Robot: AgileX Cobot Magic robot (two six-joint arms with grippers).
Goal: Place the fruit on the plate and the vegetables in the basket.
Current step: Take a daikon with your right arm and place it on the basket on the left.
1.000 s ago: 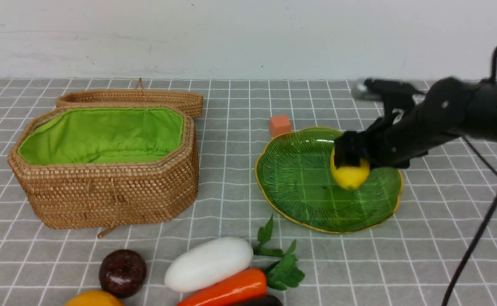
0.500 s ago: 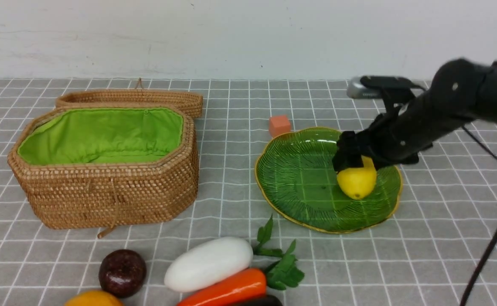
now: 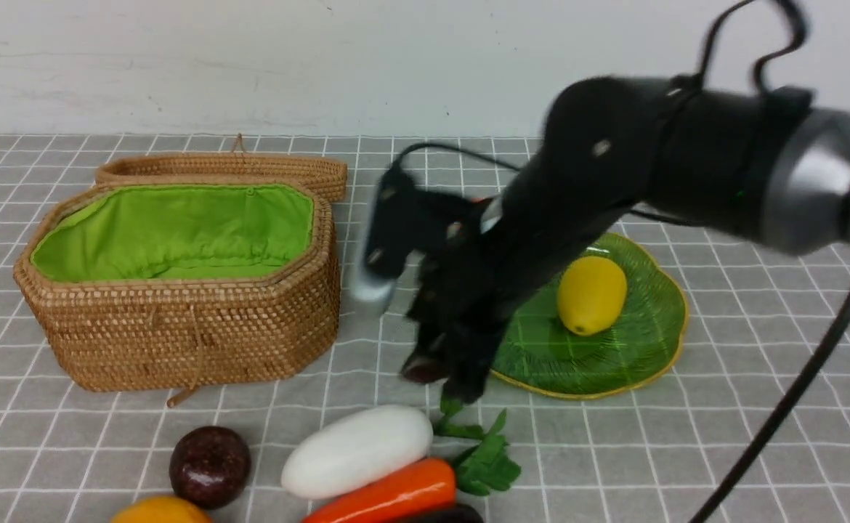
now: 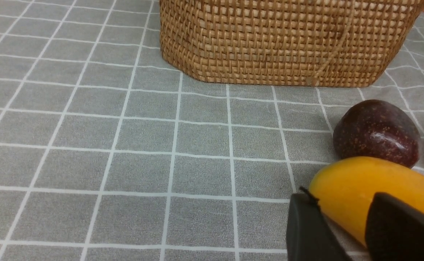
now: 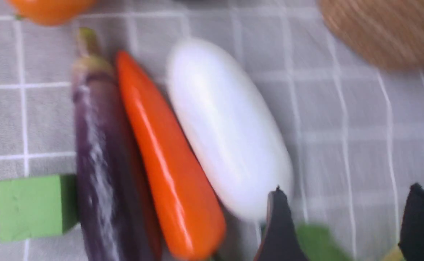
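Note:
The yellow lemon (image 3: 591, 294) lies alone on the green plate (image 3: 614, 381). My right gripper (image 3: 445, 374) (image 5: 346, 188) hangs open and empty, blurred, over the radish leaves (image 3: 479, 454), close to the plate's front left rim. On the mat at the front lie the white radish (image 3: 357, 450) (image 5: 226, 127), the carrot (image 3: 389, 494) (image 5: 165, 163) and the eggplant (image 5: 96, 163). The maroon fruit (image 3: 209, 465) (image 4: 377, 132) and the mango (image 3: 160, 511) (image 4: 357, 185) lie left of them. My left gripper (image 4: 340, 197) stands low at the mango's end, jaws slightly apart, holding nothing. The basket (image 3: 178, 334) is open.
The basket's lid (image 3: 221, 167) lies behind it. A green cube (image 5: 30, 206) sits beside the eggplant. The right arm (image 3: 650, 167) reaches across the plate's back left part and covers the ground behind it. A wall closes the far side.
The right gripper let the lemon go onto the plate, lifted off and swung left and forward to the radish leaves. The lemon settled slightly. The left side looks unchanged.

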